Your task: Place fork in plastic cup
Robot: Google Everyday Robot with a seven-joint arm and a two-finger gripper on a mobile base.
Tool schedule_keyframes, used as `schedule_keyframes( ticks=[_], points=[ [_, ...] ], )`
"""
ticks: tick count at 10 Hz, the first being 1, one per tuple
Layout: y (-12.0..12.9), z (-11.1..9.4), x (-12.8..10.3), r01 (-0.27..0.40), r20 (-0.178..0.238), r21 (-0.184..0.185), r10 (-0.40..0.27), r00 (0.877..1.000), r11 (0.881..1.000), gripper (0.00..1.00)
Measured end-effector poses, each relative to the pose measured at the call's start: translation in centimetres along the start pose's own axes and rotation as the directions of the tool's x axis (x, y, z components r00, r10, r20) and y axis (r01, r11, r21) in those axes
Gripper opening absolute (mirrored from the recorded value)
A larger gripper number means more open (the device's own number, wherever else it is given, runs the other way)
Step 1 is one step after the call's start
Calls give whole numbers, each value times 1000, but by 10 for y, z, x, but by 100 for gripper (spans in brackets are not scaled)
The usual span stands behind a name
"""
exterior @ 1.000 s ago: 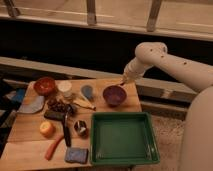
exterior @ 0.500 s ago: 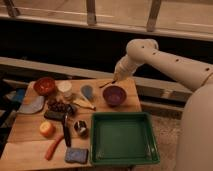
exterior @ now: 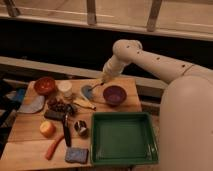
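Dimly, the end effector [exterior: 104, 80] hangs above the plastic cup [exterior: 87, 92], fork [exterior: 97, 87] slanting beneath, its grip impossible to tell.

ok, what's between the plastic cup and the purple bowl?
Camera view: the fork, thin and dark, just under the gripper above that gap.
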Motion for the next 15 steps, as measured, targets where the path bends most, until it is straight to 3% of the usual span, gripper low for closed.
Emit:
schedule_keyframes(
  ticks=[4, 10, 15],
  points=[
    [17, 25, 0, 32, -50, -2, -33, 998, 999, 0],
    [8, 33, -28, 30, -48, 25, -29, 998, 999, 0],
    [4, 49, -42, 19, -66, 18, -17, 998, 1000, 0]
  ],
)
